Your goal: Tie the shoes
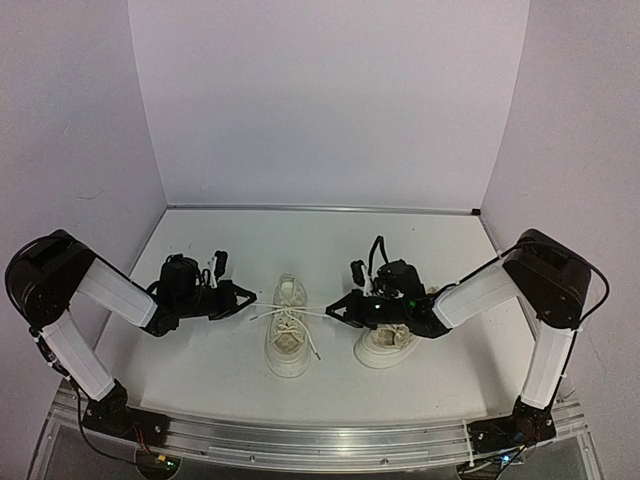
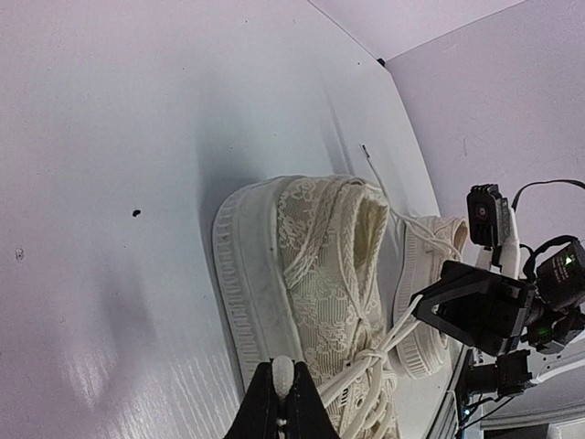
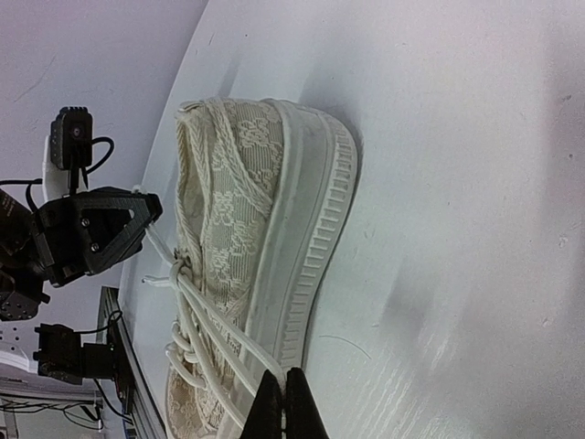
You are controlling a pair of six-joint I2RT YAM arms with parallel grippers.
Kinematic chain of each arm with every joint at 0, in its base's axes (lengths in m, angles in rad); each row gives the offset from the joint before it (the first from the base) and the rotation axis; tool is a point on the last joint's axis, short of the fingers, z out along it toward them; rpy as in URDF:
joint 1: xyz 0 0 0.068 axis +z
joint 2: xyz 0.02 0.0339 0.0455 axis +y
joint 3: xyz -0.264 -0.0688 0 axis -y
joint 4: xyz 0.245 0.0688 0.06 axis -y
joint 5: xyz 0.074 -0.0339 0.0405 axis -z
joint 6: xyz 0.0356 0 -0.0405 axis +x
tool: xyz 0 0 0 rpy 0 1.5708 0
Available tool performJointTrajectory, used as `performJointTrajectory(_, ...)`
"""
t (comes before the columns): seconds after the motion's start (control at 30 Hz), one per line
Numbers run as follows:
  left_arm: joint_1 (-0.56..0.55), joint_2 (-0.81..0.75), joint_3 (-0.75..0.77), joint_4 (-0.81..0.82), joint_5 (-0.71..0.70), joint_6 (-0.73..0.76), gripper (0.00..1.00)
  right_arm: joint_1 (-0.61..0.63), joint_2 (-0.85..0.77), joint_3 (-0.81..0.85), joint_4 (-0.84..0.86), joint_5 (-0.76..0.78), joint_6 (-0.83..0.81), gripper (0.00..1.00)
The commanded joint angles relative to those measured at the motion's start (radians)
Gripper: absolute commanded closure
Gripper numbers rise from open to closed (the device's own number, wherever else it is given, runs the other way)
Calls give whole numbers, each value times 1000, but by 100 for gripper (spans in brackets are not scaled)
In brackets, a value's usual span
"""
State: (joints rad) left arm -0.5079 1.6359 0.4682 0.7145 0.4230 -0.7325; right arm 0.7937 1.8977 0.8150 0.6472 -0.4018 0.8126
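Tightening a knot on the cream lace-patterned canvas sneaker (image 1: 287, 345) at the middle of the white table (image 1: 200, 375). Left gripper (image 1: 248, 299) and right gripper (image 1: 331, 311) are each pressed together on the thin white laces (image 1: 305, 312), drawn taut sideways. The second cream sneaker (image 1: 383, 347) sits to the right, under the right arm. Judged next: forming loops, which needs controlled slack.
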Motion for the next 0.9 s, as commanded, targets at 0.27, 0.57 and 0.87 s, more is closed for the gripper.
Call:
performJointTrajectory(0.27, 39, -18, 50, -19, 40, 105, 96, 6, 63, 98, -81, -68, -72, 100)
performJointTrajectory(0.57, 38, -44, 64, -23, 134, 149, 62, 46, 116, 201, -134, -121, -119, 100)
performJointTrajectory(0.87, 39, -6, 49, 35, 162, 106, 53, 46, 110, 213, -168, -113, -135, 100)
